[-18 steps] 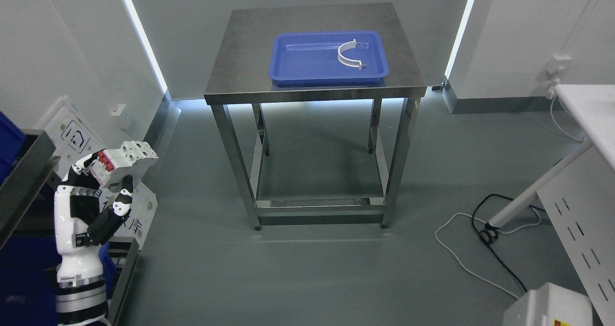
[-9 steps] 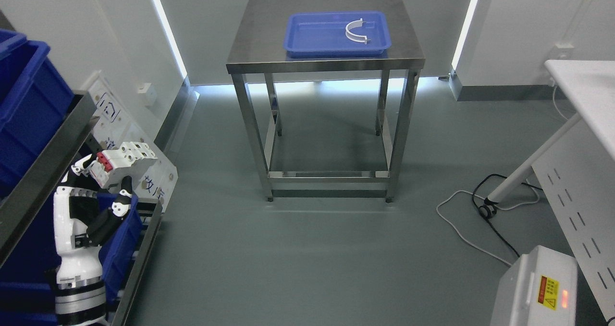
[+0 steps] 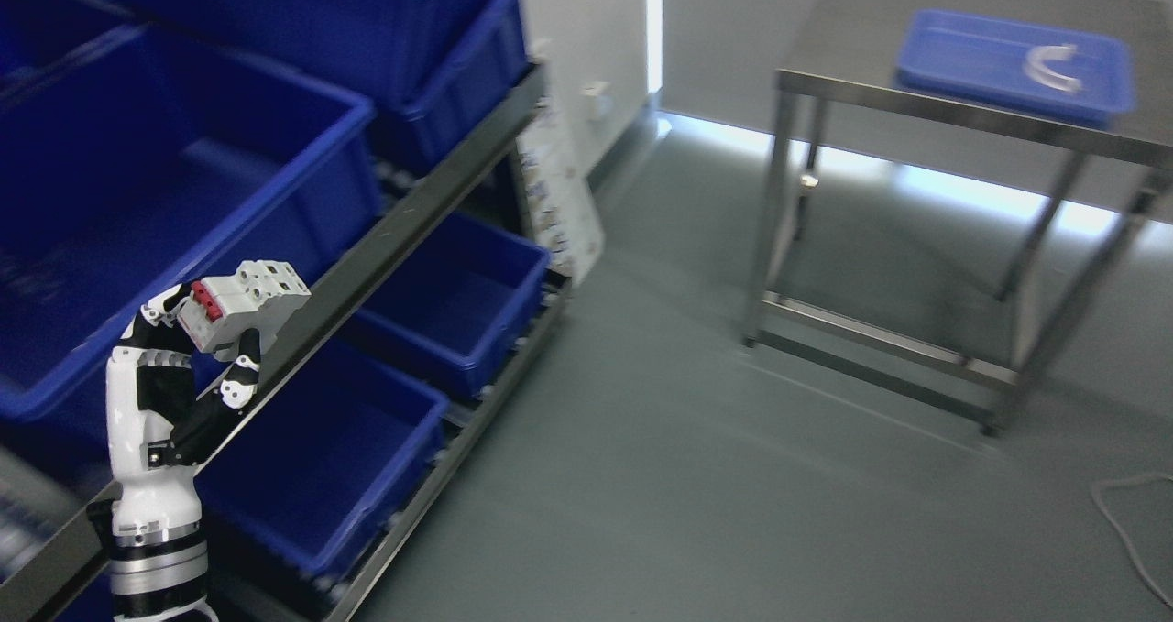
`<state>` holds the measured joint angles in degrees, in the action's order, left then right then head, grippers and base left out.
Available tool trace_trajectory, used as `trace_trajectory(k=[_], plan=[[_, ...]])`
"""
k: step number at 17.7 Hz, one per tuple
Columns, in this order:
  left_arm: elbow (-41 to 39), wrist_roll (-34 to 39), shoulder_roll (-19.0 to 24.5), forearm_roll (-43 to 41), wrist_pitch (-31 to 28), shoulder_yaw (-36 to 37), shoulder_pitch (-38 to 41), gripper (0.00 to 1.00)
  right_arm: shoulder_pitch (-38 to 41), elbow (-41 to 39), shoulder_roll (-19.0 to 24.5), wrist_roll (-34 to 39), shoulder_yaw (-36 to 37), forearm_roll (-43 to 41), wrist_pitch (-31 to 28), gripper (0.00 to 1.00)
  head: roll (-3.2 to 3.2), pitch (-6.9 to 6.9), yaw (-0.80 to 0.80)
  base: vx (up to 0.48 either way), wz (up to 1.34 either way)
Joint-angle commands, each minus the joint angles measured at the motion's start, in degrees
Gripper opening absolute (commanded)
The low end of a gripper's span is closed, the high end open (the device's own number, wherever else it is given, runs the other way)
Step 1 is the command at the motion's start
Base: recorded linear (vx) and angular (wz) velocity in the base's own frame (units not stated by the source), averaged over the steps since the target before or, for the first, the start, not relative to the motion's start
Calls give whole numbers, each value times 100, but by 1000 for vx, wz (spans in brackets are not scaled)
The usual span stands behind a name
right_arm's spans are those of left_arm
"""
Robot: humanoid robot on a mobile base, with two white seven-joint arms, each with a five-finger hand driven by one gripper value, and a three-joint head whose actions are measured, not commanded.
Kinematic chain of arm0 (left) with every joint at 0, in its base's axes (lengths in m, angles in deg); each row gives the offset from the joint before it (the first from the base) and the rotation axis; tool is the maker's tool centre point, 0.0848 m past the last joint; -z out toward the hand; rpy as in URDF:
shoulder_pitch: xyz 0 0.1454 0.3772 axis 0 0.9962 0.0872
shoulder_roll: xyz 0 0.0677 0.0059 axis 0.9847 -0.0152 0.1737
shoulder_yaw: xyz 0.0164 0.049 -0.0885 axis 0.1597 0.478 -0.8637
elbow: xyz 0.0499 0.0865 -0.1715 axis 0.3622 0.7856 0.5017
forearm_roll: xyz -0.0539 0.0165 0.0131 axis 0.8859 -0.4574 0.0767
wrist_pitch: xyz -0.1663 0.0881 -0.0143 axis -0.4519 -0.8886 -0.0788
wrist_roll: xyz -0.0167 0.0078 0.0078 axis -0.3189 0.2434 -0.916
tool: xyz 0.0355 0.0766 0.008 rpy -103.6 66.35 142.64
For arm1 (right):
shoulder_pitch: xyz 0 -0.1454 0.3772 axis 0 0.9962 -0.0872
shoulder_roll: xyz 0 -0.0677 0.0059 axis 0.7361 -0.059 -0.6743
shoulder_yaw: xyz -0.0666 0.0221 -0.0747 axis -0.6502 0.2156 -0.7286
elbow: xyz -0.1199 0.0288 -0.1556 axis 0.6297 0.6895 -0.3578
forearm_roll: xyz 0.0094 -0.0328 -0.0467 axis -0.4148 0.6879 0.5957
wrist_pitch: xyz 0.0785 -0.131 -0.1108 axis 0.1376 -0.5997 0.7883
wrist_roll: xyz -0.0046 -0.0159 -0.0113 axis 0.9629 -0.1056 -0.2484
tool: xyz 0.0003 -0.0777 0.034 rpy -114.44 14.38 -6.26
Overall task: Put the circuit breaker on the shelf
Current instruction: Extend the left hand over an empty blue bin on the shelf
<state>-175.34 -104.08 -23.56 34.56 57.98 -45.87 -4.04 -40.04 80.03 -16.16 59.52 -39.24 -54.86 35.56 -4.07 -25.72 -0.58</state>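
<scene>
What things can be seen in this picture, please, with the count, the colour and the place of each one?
circuit breaker: one, white with red switch, in the left hand
bins: at least five, blue, on the shelf, left
shelf: one, dark metal, left
table: one, steel, upper right
tray: one, blue, on the table
curved part: one, white, in the tray
cable: one, pale, on the floor, lower right
left hand: one, white and black, lower left, grasping the breaker
</scene>
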Motion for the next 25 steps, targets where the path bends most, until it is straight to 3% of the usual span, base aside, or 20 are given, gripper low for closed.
trace_trajectory(k=[1,4,6,9,14,17,20,25], plan=[[-424,9,93,-18,-236,578,-749,13,7,0,-100,27,0,0,3,100,0,0,0,-140,1644],[-398,18,93,-184,-1052,823,-1840,13,-2,0,-100,27,0,0,3,100,0,0,0,-121,1466],[-223,0,93,-885,-1563,868,-1984,13,-2,0,-100,27,0,0,3,100,0,0,0,-34,1304],[32,-17,93,-1117,-2398,912,-2106,13,-2,0,-100,27,0,0,3,100,0,0,0,27,1167],[1190,-53,713,-1828,-2847,1860,-2948,14,7,0,-100,27,0,0,3,100,0,1,0,107,706],[1806,-79,722,-2022,-3681,1993,-3608,14,-2,0,-100,27,0,0,3,100,0,1,0,137,367],[2701,-552,661,-2250,-3824,2378,-4188,14,-2,0,-100,27,0,0,3,100,0,2,0,154,384],[4529,-624,476,-2548,-3798,3170,-5138,15,-2,0,-100,27,0,0,3,100,0,2,0,109,75]])
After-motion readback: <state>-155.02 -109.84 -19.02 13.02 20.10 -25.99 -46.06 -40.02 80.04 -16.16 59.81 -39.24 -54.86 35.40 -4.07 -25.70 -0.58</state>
